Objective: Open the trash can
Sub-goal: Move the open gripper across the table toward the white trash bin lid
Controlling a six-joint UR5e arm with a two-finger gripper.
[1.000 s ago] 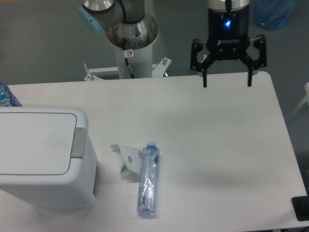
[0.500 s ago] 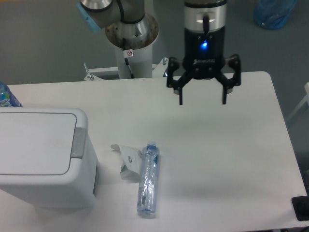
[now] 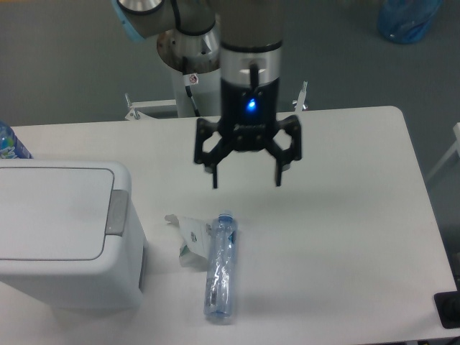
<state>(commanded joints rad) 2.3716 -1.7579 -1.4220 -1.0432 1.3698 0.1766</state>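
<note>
Overhead view of a white table [image 3: 345, 237]. The trash can [image 3: 61, 233], a boxy white bin with rounded corners, stands at the table's left edge, near the front; part of it is cut off by the left border of the view. Its flat white lid [image 3: 50, 212] lies closed, and a grey rectangular push-button tab [image 3: 117, 213] sits at the lid's right edge.

The claw [image 3: 246, 180] hangs above the middle of the table, pointing downward, its two black fingers spread wide with nothing between them. A blue light glows on the body just above the fingers. The claw is well apart from the trash can, up and to its right in the view, and touches nothing.

Just right of the bin lies a clear plastic bottle [image 3: 221, 267] on its side, cap toward the rear of the table. A crumpled piece of white paper [image 3: 190, 241] lies beside the bottle's upper half, touching it on its left.

The arm's base pedestal [image 3: 192, 61] stands behind the table's far edge. A second bottle [image 3: 10, 142], blue-tinted, shows partly at the far left border.
</note>
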